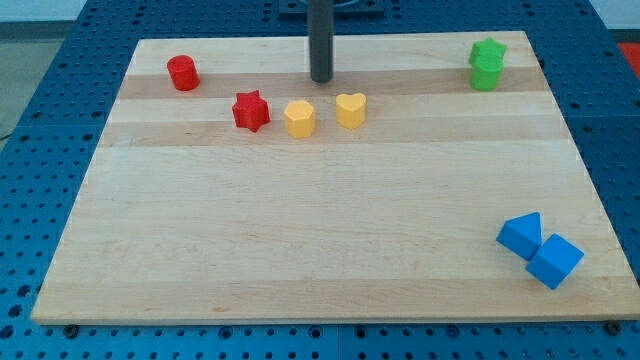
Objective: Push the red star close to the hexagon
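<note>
Judging that the red star [251,111] already sat beside the yellow hexagon [299,118], we kept my tip [320,79], a jawless rod, behind the hexagon and the yellow heart.

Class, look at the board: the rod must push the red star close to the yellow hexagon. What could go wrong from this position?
1. My tip sits behind the yellow hexagon and yellow heart, not behind the red star. Moving toward the star's left side, it might clip the hexagon.
2. The gap between star and hexagon is already small, so a firm push may shove the hexagon into the heart.
3. An off-centre push may spin the star aside.
</note>
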Controlling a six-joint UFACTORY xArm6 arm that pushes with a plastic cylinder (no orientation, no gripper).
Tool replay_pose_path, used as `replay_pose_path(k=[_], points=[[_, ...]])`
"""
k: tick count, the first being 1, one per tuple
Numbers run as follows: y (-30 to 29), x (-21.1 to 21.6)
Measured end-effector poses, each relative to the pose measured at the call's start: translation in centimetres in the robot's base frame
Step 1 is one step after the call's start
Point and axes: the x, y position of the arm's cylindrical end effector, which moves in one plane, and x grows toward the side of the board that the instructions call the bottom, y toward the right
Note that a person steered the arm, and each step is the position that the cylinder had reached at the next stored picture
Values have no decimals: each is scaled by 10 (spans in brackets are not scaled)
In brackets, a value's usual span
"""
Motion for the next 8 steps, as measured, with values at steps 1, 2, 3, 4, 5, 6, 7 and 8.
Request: replay_pose_path(k=[1,2,3,4,5,6,7,8], points=[[-46,-22],[-92,-35],[-139,-47],[-186,-61],[-218,-62],[-222,-17],[-222,27],[-222,32]])
